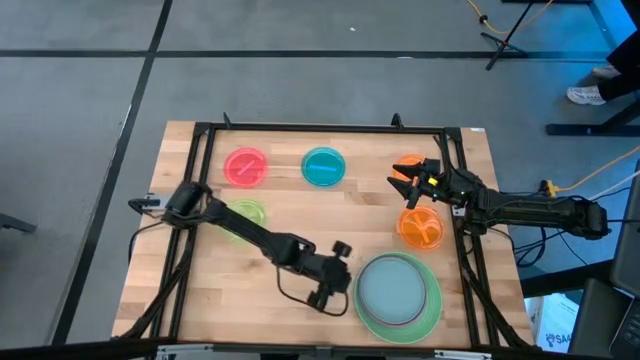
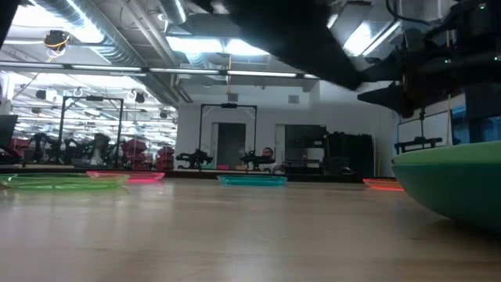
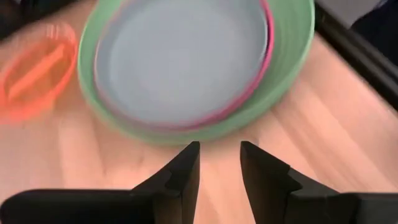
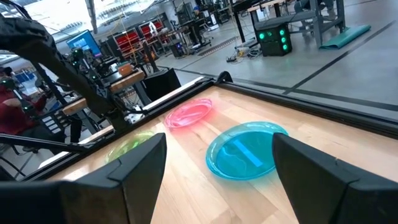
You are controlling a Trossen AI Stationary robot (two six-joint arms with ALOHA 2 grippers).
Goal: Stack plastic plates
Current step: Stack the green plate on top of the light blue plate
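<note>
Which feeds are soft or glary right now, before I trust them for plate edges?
Left wrist view: the stacked plates and the orange plate are blurred, while the left gripper is sharper. Low view: ceiling lights glare, and the near green rim is soft. High view: evenly lit.

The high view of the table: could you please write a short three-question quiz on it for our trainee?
1. True or false: the round grey-blue plastic plate is stacked above the large round mint green plastic plate.
2. Which small plate does the left arm partly cover? A: the round lime plastic plate. B: the teal one. C: the pink one.
3. Fill in: the left tool, next to the stack, has its fingers ___.
Key: 1 true; 2 A; 3 open.
</note>
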